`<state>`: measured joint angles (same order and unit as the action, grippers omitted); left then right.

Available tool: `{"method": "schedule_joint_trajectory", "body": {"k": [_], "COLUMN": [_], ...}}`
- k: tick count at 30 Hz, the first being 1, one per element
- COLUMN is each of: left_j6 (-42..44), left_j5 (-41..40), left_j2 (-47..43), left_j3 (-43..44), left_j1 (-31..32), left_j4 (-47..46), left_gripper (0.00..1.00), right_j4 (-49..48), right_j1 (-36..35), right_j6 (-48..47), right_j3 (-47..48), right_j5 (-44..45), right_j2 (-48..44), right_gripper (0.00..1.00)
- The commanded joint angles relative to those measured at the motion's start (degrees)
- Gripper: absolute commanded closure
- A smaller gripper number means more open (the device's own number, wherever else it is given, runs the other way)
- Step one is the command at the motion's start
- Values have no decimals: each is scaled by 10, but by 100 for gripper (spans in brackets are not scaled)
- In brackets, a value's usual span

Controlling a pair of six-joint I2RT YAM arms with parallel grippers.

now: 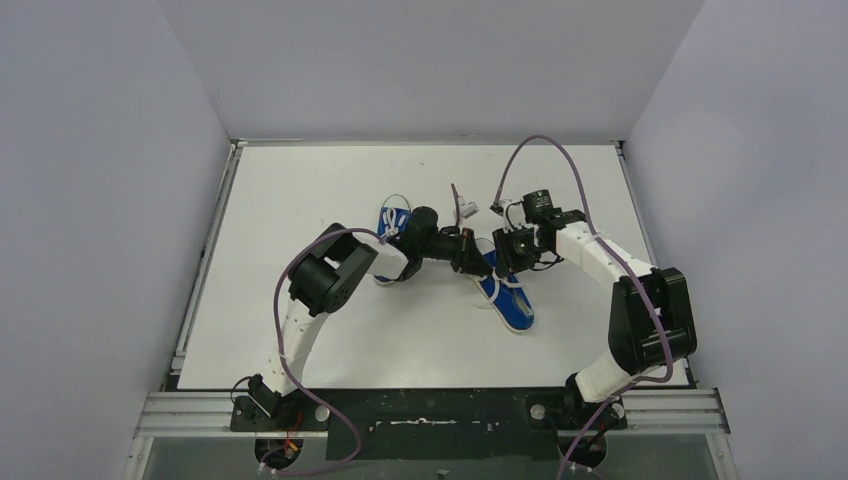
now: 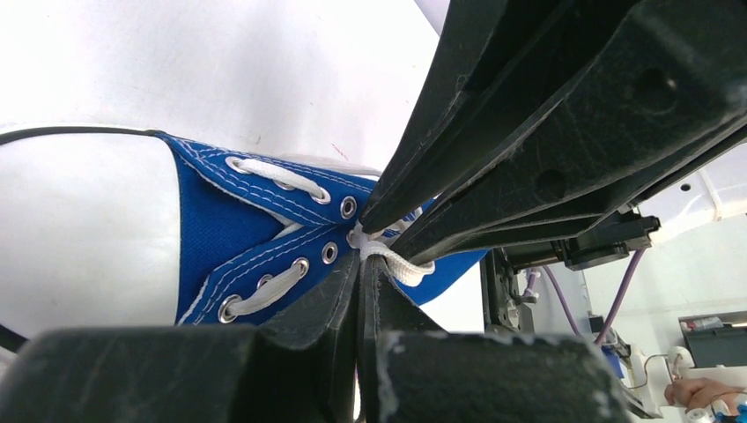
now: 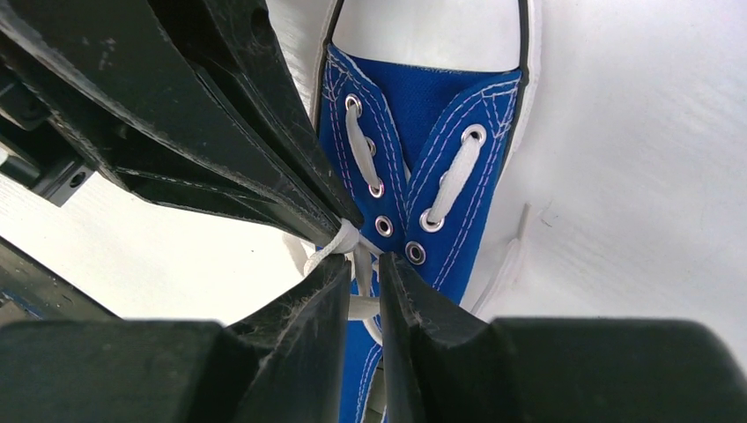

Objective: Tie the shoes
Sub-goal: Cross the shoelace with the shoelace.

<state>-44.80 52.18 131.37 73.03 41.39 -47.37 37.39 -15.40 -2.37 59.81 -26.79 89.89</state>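
Note:
Two small blue shoes lie on the white table. One shoe (image 1: pixel 394 218) sits partly behind my left arm. The other shoe (image 1: pixel 514 303) (image 2: pixel 220 220) (image 3: pixel 423 115) lies under both grippers, which meet tip to tip over its lacing. My left gripper (image 1: pixel 477 257) (image 2: pixel 363 254) is shut, pinching a white lace (image 2: pixel 403 267) at its tips near the top eyelets. My right gripper (image 1: pixel 498 256) (image 3: pixel 363 263) stands with a narrow gap between its fingers. A lace strand (image 3: pixel 368 306) runs through that gap, and a small lace knot (image 3: pixel 342 238) sits at its left fingertip.
Grey walls close in the table (image 1: pixel 300 330) on three sides, with a metal rail (image 1: pixel 430 410) along the near edge. Purple cables (image 1: pixel 560 150) loop off both arms. A small white part of my left arm shows behind the grippers. A loose lace end (image 3: pixel 511 260) trails beside the shoe's sole.

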Motion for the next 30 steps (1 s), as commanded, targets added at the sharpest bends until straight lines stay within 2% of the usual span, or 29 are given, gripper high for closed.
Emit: {"method": "schedule_joint_trajectory", "body": {"k": [1,5,10,14,15,17,20,21,25,28,30], "left_j6": [-3,-3,-3,3,5,12,23,28,36,30,28], "left_j5": [20,17,21,19,17,8,2,4,14,12,7], "left_j2": [-13,-12,-11,-15,-18,-30,-50,-54,-51,-49,-46], "left_j3": [19,21,19,10,5,-14,-45,-51,-58,-59,-55], "left_j1": [2,1,4,5,4,-2,-15,-19,-26,-28,-28], "left_j4": [-55,-57,-54,-45,-42,-37,-30,-28,-20,-28,-26], "left_gripper": [100,100,100,100,96,77,56,54,52,60,63], "right_j4": [-20,-25,-38,-41,-36,-30,-28,-28,-33,-25,-20], "right_j1": [-5,-5,-5,-5,-5,-3,2,3,4,4,4], "right_j6": [-10,-7,6,21,23,24,24,24,35,36,33], "right_j3": [17,10,17,32,35,34,24,21,12,16,19], "right_j5": [13,7,20,28,32,32,22,21,18,19,19], "right_j2": [15,11,0,-13,-13,-16,-24,-25,-30,-30,-30], "right_gripper": [80,82,100,100,100,100,100,100,100,94,96]}}
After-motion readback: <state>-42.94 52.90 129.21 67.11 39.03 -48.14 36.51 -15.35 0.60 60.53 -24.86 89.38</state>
